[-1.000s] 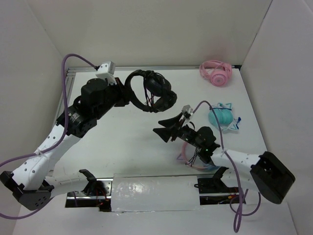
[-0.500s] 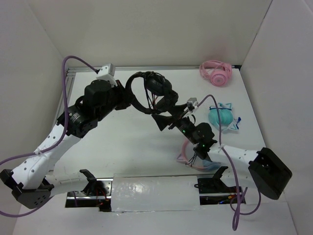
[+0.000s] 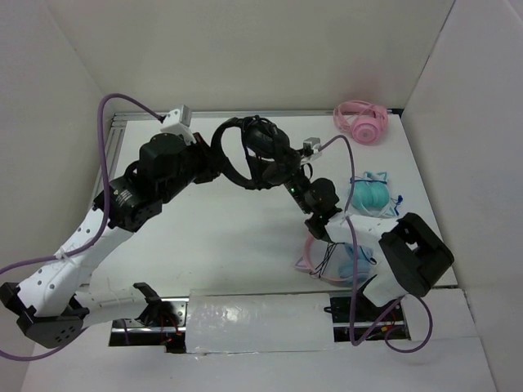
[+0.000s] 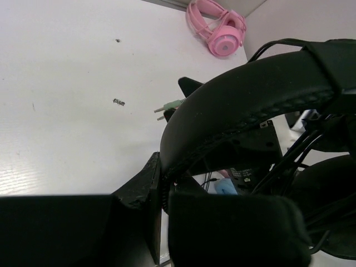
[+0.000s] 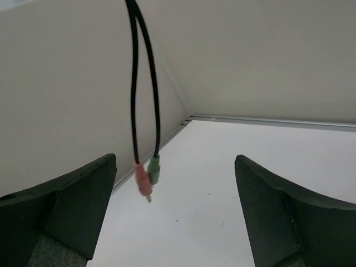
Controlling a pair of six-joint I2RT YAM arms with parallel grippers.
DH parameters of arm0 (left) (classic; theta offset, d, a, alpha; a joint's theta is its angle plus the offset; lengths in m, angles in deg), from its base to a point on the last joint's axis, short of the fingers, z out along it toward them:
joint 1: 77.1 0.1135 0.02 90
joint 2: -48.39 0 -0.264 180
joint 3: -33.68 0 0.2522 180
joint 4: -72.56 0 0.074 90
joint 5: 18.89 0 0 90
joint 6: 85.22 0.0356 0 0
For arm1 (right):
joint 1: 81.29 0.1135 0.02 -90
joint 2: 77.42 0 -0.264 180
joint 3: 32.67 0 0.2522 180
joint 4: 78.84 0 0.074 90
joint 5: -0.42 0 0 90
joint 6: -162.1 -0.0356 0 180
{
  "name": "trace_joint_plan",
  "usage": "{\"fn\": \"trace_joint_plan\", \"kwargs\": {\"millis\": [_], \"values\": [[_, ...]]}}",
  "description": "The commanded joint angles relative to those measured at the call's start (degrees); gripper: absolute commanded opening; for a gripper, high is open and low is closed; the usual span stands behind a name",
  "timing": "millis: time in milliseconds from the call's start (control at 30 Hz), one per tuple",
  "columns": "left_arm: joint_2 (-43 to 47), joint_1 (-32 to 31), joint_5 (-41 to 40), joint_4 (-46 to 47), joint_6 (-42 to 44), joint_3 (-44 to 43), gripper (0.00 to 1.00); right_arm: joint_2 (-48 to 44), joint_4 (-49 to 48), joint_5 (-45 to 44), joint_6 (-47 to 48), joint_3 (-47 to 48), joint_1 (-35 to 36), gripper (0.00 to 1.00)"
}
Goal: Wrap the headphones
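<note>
Headphone plugs (image 5: 147,178) between right pincer (image 5: 173,167) jaws

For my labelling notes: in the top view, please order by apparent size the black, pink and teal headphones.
1. Black headphones, largest, though held up nearer the camera.
2. Pink headphones and teal headphones look alike; I cannot rank them.

White table (image 3: 212,237) with pink headphones (image 3: 359,121) far right, teal cat-ear headphones (image 3: 369,196) nearer, pink-blue headset (image 3: 327,260) nearest.
</note>
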Motion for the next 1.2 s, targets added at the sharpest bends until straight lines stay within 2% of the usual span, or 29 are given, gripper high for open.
{"fn": "trace_joint_plan", "kwargs": {"millis": [0, 167, 267, 300, 367, 400, 433, 633, 733, 900, 967, 1033, 1167], "values": [[2.5, -0.5, 2.1, 5.9, -1.0, -2.8, 0.00, 2.0, -7.9, -1.4, -0.5, 4.7, -0.2, 0.93], [1.3, -0.7, 1.6, 4.5, -1.4, -4.9, 0.00, 4.8, -9.2, -1.3, -2.0, 7.8, -0.6, 0.90], [1.6, -0.8, 2.0, 5.0, -1.2, -4.6, 0.00, 6.5, -9.9, 0.0, -4.5, 9.1, -1.5, 0.73], [1.9, -0.8, 1.9, 5.2, -1.2, -4.5, 0.00, 6.8, -9.5, 0.7, -5.2, 9.3, -2.0, 0.53], [2.4, -0.8, 0.3, 5.1, -1.8, -4.3, 0.00, 6.5, -9.8, 2.2, -6.6, 8.3, -2.4, 0.32], [2.6, -0.9, -0.6, 4.9, -2.2, -4.5, 0.00, 6.4, -9.9, 3.0, -6.7, 7.6, -2.5, 0.10], [2.9, -0.8, -1.4, 5.1, -2.2, -4.4, 0.00, 6.1, -9.6, 4.4, -6.6, 6.4, -2.4, 0.00], [-1.4, 1.1, -5.5, 2.4, -2.3, -10.7, 0.00, 2.0, -3.6, 11.7, -3.0, -0.5, 0.5, 0.00], [-5.0, 4.8, -2.4, 1.8, -3.6, -12.2, 0.00, 0.3, 0.8, 13.1, -1.4, -2.1, 3.0, 0.00], [-10.9, 11.5, -0.2, -1.1, -7.6, -13.5, 0.00, -0.8, 2.1, 13.6, -1.8, -6.2, 4.8, 0.00], [-13.3, 15.1, 1.1, -1.7, -8.8, -12.7, 0.00, -1.5, 3.7, 13.2, -2.4, -7.1, 5.3, 0.00], [-15.7, 18.6, 5.8, -1.2, -10.3, -11.2, 0.00, -0.8, 7.9, 12.5, -2.5, -6.7, 6.0, 0.00], [-19.5, 21.2, 7.9, 1.4, -12.1, -5.0, 0.00, 1.9, 12.3, 10.6, -3.6, -5.8, 6.5, 0.00]]}}
